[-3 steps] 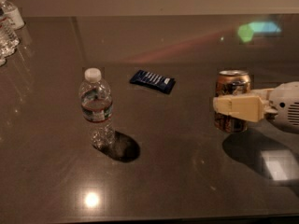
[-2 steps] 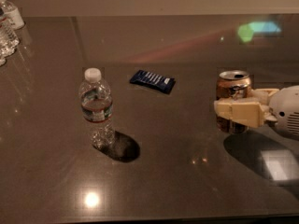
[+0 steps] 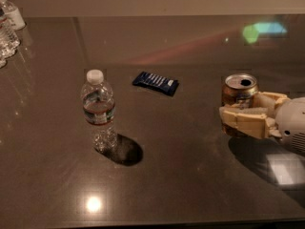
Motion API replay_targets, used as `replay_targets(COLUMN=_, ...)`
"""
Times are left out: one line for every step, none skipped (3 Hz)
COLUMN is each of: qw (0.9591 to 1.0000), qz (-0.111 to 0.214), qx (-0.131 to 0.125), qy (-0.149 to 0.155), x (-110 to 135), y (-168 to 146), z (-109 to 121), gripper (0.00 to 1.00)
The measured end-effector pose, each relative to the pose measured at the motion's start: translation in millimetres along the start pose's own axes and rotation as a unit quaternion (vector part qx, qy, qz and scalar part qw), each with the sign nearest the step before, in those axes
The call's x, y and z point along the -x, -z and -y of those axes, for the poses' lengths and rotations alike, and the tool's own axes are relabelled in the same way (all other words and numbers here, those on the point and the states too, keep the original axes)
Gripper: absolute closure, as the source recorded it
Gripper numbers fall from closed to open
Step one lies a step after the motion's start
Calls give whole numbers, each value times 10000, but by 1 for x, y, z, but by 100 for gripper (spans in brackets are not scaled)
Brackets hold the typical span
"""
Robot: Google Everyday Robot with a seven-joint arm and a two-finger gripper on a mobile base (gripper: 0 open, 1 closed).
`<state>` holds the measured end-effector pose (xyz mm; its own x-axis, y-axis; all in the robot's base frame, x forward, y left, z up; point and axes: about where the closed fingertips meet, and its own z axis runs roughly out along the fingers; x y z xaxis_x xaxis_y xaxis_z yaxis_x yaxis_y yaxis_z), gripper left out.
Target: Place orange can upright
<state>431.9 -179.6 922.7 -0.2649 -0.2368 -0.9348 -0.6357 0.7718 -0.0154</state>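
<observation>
The orange can [image 3: 238, 93] is held at the right side of the dark tabletop [image 3: 190, 180]. Its silver top is facing up with the opened mouth showing, and its body is looking vertical rather than tilted. The tool [image 3: 241, 110] is reaching in from the right edge and sitting around the can's lower half, with its cream-coloured front part crossing the can's side. The tool is still clamping the can, and the can's base is hidden behind it. That also means I cannot be sure whether the can is fully resting on the surface.

Well apart to the left, a clear water bottle [image 3: 97, 109] with a white cap is standing upright and throwing a dark shadow to its right. Between the two, further back, a dark blue snack wrapper [image 3: 156, 83] is lying flat. More clear bottles [image 3: 6, 27] are crowding the far left corner.

Judging by this, the main part of the task is looking nearly done, since the can is pointing the right way up at its spot. What is remaining is for the tool to set the can down if it is not down yet, to let go, and to back away to the right without brushing the can over.
</observation>
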Motion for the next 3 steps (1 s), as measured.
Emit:
replay_targets(qw=9988, qz=352, qx=87, qy=344, x=0, y=-3, z=-2, gripper=100)
replay_targets(qw=9970, qz=579, qx=182, qy=471, x=-1, y=-7, z=-1, gripper=100)
replay_targets(qw=9960, qz=762, qx=314, qy=333, x=-7, y=-12, z=1, gripper=100)
